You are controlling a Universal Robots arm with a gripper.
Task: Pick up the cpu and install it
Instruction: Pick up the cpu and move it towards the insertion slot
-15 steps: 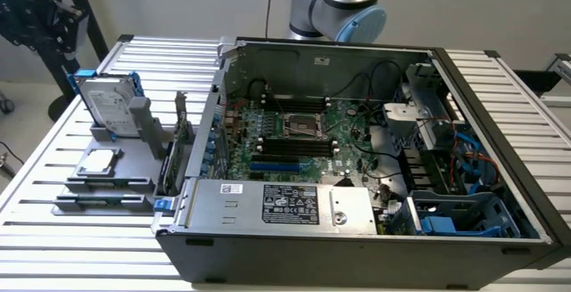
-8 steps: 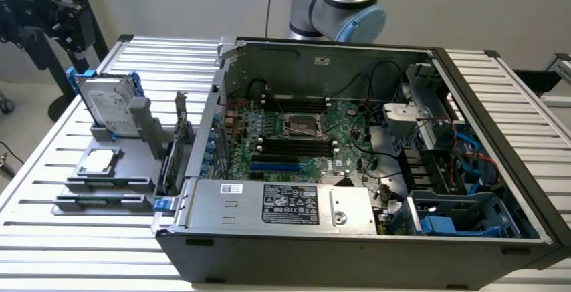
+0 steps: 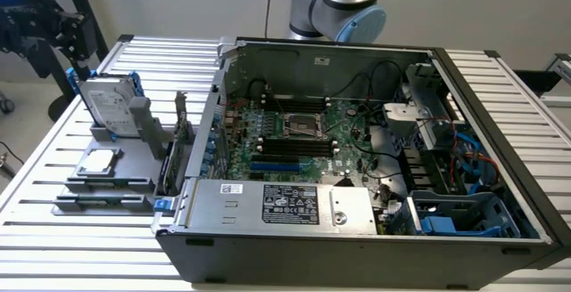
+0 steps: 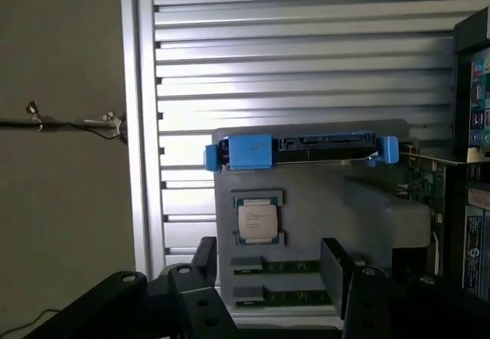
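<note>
Silver slatted metal counter (image 3: 160, 58): carries everything, running across the whole scene.
Rectangular silver hard drive with blue bracket (image 3: 109, 108): far on the exterior view's left, standing on edge in the holder.
Grey plastic parts holder (image 3: 98, 205): stepped block on the counter, just beside the computer case.
Small square silver-grey cpu (image 3: 98, 162): thin and flat, with a matte metal lid carrying faint lines of print and a narrow green board edge showing around it. It lies lid-up in a shallow square recess of the holder, between the upright hard drive and the memory slots, not in the case.
Green memory sticks (image 4: 279, 266): two, lying on edge in the holder's slots, just beside the cpu.
Green expansion card (image 3: 182, 128): upright at the holder's edge, next to the case wall.
Dark grey open computer case (image 3: 357, 252): lying on its side with the interior exposed.
Silver power supply box with label (image 3: 285, 204): along the near wall of the case.
Metal-framed processor socket (image 3: 301, 126): on the green motherboard (image 3: 344, 121), with no chip seated in it.
Grey and blue robot arm (image 3: 344, 5): rises behind the case.
Blue plastic drive cage (image 3: 442, 225): in the case corner on the exterior view's right.
Black fingers (image 4: 337, 266): spread wide apart and holding nothing; the wrist view shows the cpu in the gap between them.
</note>
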